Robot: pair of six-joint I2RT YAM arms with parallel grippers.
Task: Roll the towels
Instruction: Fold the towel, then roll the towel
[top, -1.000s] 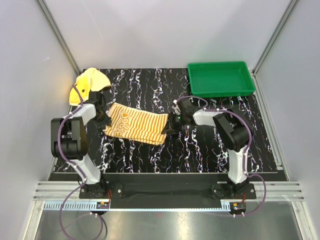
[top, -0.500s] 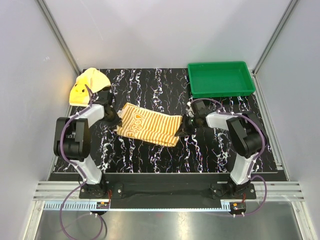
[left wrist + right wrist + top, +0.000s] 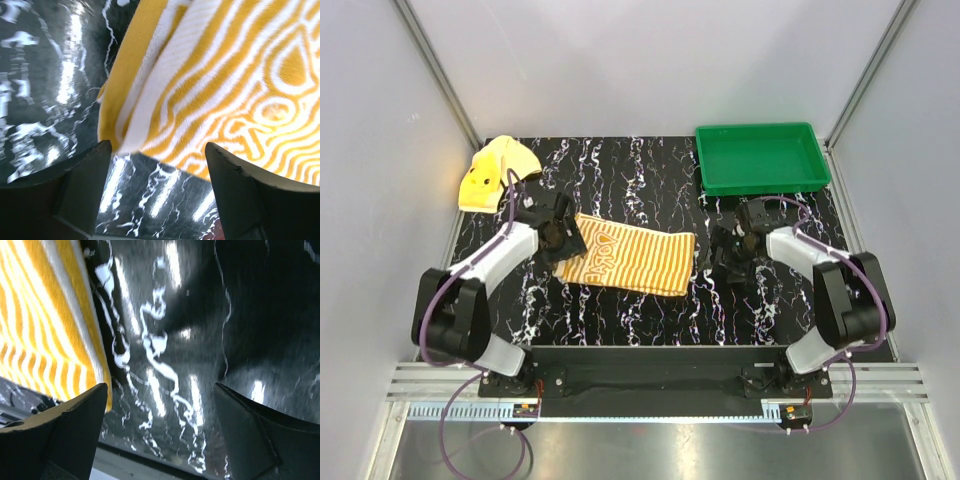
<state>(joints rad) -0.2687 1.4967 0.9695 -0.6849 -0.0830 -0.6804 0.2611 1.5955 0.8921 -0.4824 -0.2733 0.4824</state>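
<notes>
Robotics lab cell: bare grey walls (image 3: 650, 60), aluminium rails (image 3: 420, 382), black marbled table (image 3: 630, 170).

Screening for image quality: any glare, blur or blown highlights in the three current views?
Top external: sharp and evenly lit, only the yellow towel looks bright. Left wrist: soft, glare streaks on the table, a washed-out patch on the striped towel. Right wrist: blurred, with glare streaks on the tabletop too.

Right end effector (image 3: 160, 389) is hovering over the black marbled tabletop (image 3: 210, 315), fingers spread wide, gripping nothing. Striped towel (image 3: 42, 315) edge is lying at left.
</notes>
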